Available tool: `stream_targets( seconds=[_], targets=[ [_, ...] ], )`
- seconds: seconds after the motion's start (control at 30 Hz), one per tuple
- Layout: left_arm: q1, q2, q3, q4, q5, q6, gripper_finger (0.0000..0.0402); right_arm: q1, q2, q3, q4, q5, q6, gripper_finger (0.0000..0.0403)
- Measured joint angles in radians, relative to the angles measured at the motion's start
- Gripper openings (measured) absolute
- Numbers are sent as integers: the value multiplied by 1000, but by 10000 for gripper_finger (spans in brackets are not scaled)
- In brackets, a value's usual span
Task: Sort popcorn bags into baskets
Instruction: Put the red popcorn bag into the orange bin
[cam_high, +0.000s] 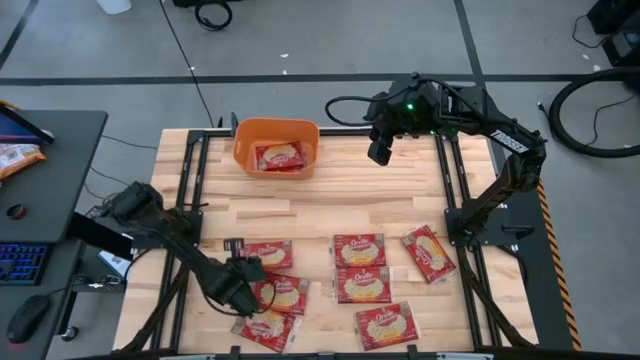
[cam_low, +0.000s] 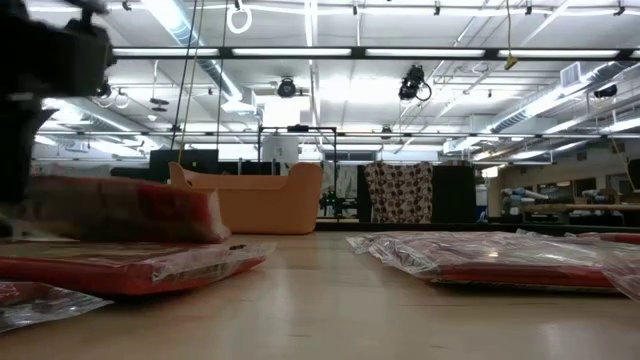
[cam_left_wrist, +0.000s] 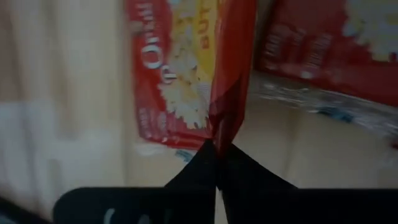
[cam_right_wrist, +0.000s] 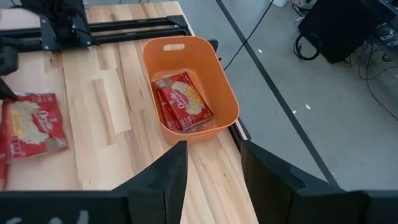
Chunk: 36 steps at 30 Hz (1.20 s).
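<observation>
Pale butcher-block table (cam_high: 400, 200) on a grey concrete floor is what you've got from above, with the orange rounded plastic tub (cam_high: 276, 146) at the far edge as your landmark. Two flat red popcorn packets with cream-yellow centres (cam_high: 279, 157) already lie in it, long axes running along the tub. So you're early on: two in, and I count roughly seven still out, all well away from the tub along the near edge. Your left gripper (cam_high: 243, 285) is down in that pile on the tub's side of the table, on a packet (cam_high: 282, 293). The right gripper (cam_high: 380, 152) hangs just beside the tub, holding nothing.

From table height, the tub sits far back, left of centre, and the loose packets lie flat in front of it. One packet (cam_low: 120, 210) looks raised off the one under it, so my guess is you're mid-lift.

Your left wrist camera shows the two dark fingers pinched narrow on the edge of a red packet (cam_left_wrist: 231, 68), which shows its printed face, creased at the grip, long axis pointing straight away from the gripper. Another packet (cam_left_wrist: 171, 74) lies flat beside it.

Right wrist camera looks down into the tub (cam_right_wrist: 214, 74): fingers (cam_right_wrist: 168, 177) part open, nothing between them. There looks to be more than one packet (cam_right_wrist: 185, 102) stacked inside, long axis along the tub's length, so the count done is two.
</observation>
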Motion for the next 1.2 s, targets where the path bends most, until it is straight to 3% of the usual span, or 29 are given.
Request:
stream_targets(
  seconds=[0.3, 0.53, 0.77, 1.0, 1.2],
  targets=[
    [101, -224, 0, -104, -91, 100, 7, 0, 0, 0, 3, -3, 6, 155],
    [285, -393, 1, -133, -212, 220, 6, 1, 1, 0, 14, -3, 16, 155],
    [527, -433, 32, -47, -358, 567, 5, 6, 1, 0, 24, -2, 48, 155],
    [811, -382, 26, 209, -336, 1062, 5, 15, 1, 0, 25, -1, 91, 155],
    [1074, -303, 26, 296, -172, 1241, 6, 44, 1, 0, 24, 2, 133, 155]
  ],
)
